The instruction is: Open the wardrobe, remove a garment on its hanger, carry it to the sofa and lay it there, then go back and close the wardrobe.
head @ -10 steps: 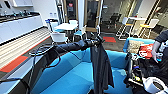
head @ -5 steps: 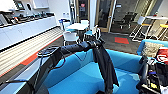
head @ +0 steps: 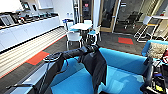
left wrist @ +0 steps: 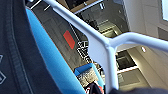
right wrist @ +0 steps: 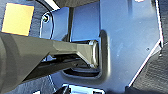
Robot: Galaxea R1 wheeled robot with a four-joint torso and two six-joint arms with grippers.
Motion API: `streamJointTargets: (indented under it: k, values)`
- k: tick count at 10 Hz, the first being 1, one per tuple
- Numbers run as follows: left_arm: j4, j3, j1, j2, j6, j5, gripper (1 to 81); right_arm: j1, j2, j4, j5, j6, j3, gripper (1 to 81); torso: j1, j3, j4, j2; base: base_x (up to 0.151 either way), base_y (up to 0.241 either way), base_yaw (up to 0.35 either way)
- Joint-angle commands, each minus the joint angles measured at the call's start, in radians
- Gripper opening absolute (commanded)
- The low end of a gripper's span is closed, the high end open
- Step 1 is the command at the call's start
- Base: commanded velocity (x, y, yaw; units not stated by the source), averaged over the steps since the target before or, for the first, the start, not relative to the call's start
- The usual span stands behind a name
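Several white chairs (head: 74, 37) and a small white table (head: 80, 26) stand on the dark floor beyond the sofa (head: 125, 60), with an orange floor patch (head: 125, 40) further back and a long white counter (head: 27, 30) along the wall. The left arm reaches out over the blue seat and the black garment (head: 96, 66) hangs limp from the left hand (head: 91, 48), dangling above the cushion, just in front of the backrest. A patterned cushion (head: 156, 50) sits at the sofa's far corner. The left wrist view adds what the head view can't: the white hanger (left wrist: 105, 47) up close, dark fabric right beside it. Honestly can't tell how far either hand is open.
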Motion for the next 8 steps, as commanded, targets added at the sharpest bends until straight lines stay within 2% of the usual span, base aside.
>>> streamJointTargets:
  k: [1,3,4,8]
  values:
    - [0.114,-0.027,-0.093,0.04,-0.001,-0.015,1.0,0.0,0.0,-0.005,-0.049,-0.001,0.006,81.1,0.0,0.0,0.0,0.0,0.0,0.0,0.0]
    - [0.149,-0.044,0.021,0.049,0.001,-0.014,1.0,-0.005,0.006,-0.012,-0.049,-0.002,0.005,81.1,0.0,0.0,0.0,0.0,0.0,0.0,0.0]
    - [0.186,-0.108,0.044,0.066,0.001,-0.018,1.0,-0.005,0.008,-0.014,-0.049,-0.002,0.005,81.1,0.0,0.0,0.0,0.0,0.0,0.0,0.0]
    - [0.243,-0.253,0.047,0.042,0.002,-0.015,1.0,-0.016,0.006,-0.009,-0.042,-0.001,0.005,81.1,0.0,0.0,0.0,0.0,0.0,0.0,0.0]
